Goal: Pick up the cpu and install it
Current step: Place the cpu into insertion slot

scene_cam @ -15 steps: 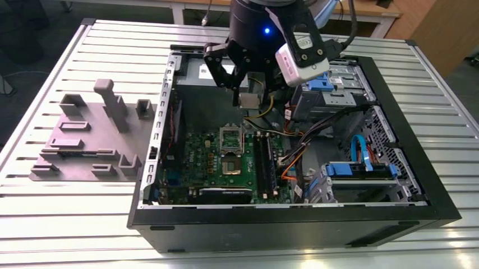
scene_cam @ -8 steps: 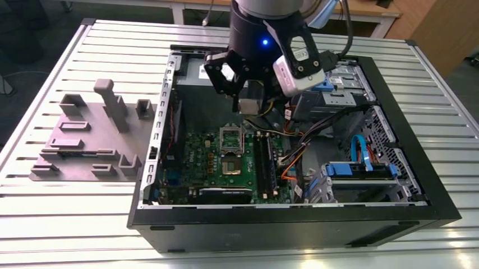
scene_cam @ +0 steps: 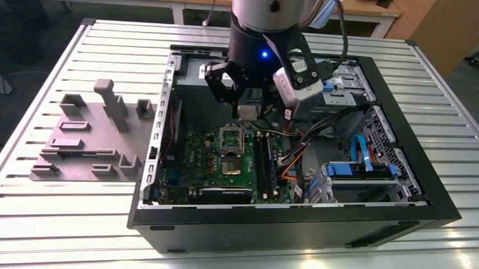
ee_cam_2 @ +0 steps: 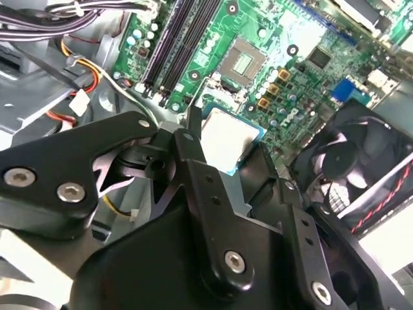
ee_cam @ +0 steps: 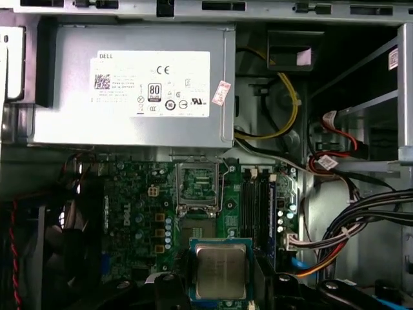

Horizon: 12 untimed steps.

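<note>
Inside the open computer case [scene_cam: 299,227] on the desk [scene_cam: 90,45], over the green motherboard [scene_cam: 198,162] and near its bare socket [ee_cam_2: 244,62], the fingers [ee_cam_2: 193,155] pinch the cpu [ee_cam: 221,271] by opposite edges. It looks light, stiff, slick-topped and probably fragile underneath, so its rim is the safest place to hold it.

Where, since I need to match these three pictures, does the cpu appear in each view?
First wrist view: the cpu is the silver square in the jaws, beside one end of the memory slots.
Second wrist view: the same silver square between the black jaws, over the green motherboard.
Exterior view: look under the gripper, above the motherboard; the chip shows between its fingertips.
Shared landmark: the black memory slots, in all three.
</note>
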### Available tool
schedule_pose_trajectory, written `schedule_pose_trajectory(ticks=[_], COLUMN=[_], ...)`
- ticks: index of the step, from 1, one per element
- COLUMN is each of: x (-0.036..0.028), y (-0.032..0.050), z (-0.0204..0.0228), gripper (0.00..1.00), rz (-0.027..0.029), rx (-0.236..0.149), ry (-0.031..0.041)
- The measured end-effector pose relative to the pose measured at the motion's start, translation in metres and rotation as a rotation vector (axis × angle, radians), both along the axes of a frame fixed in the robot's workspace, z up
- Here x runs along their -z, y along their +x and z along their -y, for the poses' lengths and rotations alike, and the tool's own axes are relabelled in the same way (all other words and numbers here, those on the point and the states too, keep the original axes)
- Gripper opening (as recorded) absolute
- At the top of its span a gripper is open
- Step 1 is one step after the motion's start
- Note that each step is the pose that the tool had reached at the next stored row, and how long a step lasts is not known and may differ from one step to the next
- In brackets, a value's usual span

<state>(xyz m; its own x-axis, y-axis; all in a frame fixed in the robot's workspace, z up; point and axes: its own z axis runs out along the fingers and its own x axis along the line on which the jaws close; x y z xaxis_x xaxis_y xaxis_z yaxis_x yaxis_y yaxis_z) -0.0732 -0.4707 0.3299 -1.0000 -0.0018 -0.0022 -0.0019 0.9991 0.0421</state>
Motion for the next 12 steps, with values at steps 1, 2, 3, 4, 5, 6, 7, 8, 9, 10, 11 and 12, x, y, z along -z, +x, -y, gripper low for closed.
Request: schedule_pose_trajectory(ticks=[1, 2, 3, 4, 5, 6, 7, 8, 9, 10, 11, 12], x=[0.0019, 0.0037, 0.0057, 0.0075, 0.0092, 0.011, 0.0128, 0.0147, 0.0165, 0.0183, 0.0201, 0.0219], y=[-0.0025, -0.0051, -0.007, -0.0085, -0.0094, -0.0094, -0.0094, -0.0093, -0.0092, -0.0091, -0.0091, -0.009], z=[0.0016, 0.0031, 0.0038, 0.0042, 0.0045, 0.0045, 0.0045, 0.0046, 0.0046, 0.0047, 0.0047, 0.0048], gripper=[0.47, 0.47, 0.47, 0.47, 0.47, 0.47, 0.47, 0.47, 0.47, 0.47, 0.47, 0.47], rz=[-0.0001, -0.0002, 0.0001, 0.0001, -0.0001, -0.0001, -0.0001, -0.0001, -0.0001, 0.0, -0.0001, -0.0001], rx=[0.0, 0.0, 0.0, 0.001, 0.002, 0.004, 0.004, 0.005, 0.006, 0.007, 0.01, 0.012], ry=[-0.0001, -0.0001, 0.0004, 0.0004, 0.0002, 0.0002, 0.0002, 0.0001, 0.0002, 0.0002, 0.0001, 0.0001])
